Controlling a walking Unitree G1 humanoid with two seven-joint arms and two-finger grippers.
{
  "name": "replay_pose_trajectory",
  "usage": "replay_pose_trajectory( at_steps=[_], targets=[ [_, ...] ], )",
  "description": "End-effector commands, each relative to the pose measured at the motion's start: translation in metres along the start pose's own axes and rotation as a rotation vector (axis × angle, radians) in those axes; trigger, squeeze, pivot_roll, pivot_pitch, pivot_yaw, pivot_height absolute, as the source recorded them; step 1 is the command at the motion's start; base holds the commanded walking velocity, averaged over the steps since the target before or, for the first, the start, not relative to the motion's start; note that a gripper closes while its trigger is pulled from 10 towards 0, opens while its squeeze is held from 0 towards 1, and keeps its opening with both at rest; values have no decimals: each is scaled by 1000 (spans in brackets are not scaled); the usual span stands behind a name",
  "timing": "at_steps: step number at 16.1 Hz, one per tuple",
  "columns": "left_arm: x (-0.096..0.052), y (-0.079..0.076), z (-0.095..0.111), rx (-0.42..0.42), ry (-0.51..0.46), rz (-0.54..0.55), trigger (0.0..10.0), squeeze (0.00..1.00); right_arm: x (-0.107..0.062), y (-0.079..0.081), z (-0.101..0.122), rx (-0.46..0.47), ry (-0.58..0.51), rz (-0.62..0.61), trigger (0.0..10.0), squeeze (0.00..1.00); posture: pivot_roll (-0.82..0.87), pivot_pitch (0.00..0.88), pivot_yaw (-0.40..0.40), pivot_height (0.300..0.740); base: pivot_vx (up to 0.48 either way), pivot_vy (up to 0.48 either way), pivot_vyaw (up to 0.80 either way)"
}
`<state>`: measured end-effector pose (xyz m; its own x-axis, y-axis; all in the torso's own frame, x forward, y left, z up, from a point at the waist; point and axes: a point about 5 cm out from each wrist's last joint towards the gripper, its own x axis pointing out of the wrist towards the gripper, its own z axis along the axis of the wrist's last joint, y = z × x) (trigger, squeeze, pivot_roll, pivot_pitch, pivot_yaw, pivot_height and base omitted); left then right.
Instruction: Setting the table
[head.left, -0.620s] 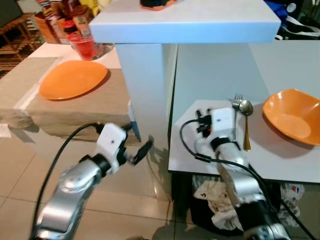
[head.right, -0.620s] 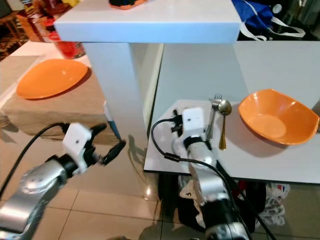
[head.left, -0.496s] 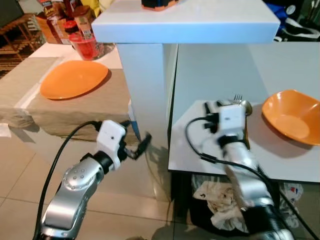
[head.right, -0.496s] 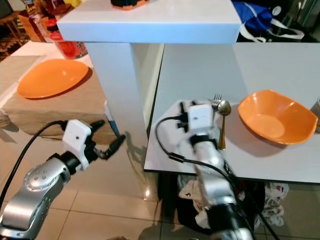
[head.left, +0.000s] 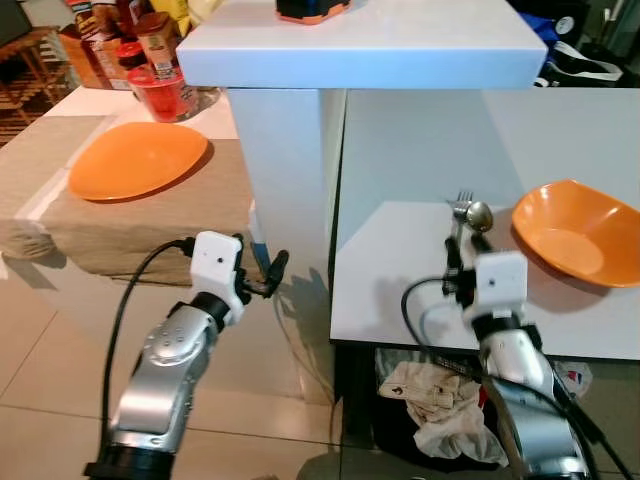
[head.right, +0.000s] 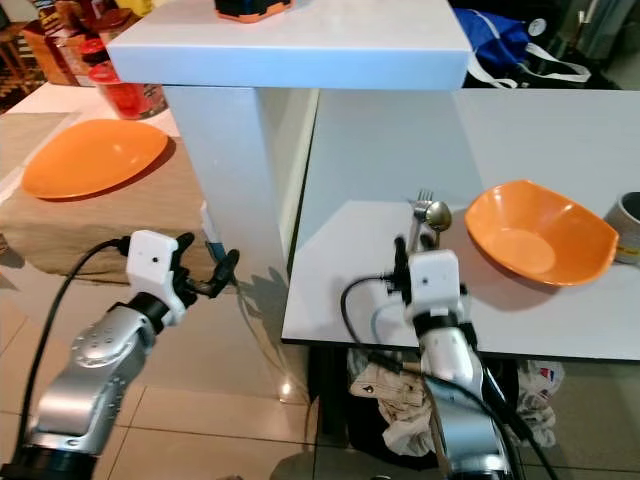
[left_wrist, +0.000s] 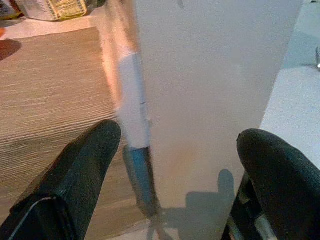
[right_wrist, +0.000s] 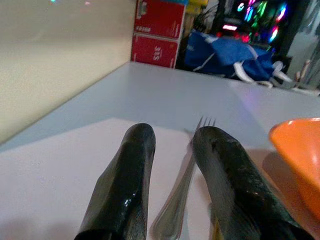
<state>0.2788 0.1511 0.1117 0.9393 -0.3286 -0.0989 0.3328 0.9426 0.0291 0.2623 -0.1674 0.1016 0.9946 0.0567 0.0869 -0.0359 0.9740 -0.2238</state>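
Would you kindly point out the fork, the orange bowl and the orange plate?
fork (right_wrist: 186, 176), right wrist view, on its handle.
orange bowl (head.right: 540, 240), right eye view, on its inner base.
orange plate (head.left: 135, 160), left eye view, on its centre.

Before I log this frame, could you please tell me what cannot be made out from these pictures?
- Handles of the silver metal fork and gold-handled spoon: head views, hidden behind the right gripper, whose open jaws straddle the fork.
- Grey mug: right eye view, cut by the edge.
- Orange-and-black object on the white raised shelf: cut by the top edge.
- Labels of the jars beyond the orange round plate: too small.
- Left gripper: jaws open, holding nothing.
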Motion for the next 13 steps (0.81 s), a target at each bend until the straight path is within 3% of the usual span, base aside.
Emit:
replay_pose_trajectory(
  at_steps=[1,5,9,11,13],
  targets=[
    [1,3,-1,-20,-2,28,10000,0,1,6,1,40,4,35,10000,0,-92,0,75,736,0,0,0],
    [3,-15,0,-77,-13,-3,10000,0,13,14,-10,98,48,64,10000,0,-84,0,63,736,0,0,0],
    [1,-17,1,-41,-11,-10,10000,0,20,23,-11,99,58,112,10000,0,-64,0,48,736,0,0,0],
    [1,-18,2,-65,-22,-3,10000,0,23,25,-12,94,48,121,10000,0,-56,0,41,736,0,439,-772],
    [0,-19,2,-67,-23,1,10000,0,25,25,-12,81,46,129,10000,0,-55,0,38,736,0,439,0]
  ],
)
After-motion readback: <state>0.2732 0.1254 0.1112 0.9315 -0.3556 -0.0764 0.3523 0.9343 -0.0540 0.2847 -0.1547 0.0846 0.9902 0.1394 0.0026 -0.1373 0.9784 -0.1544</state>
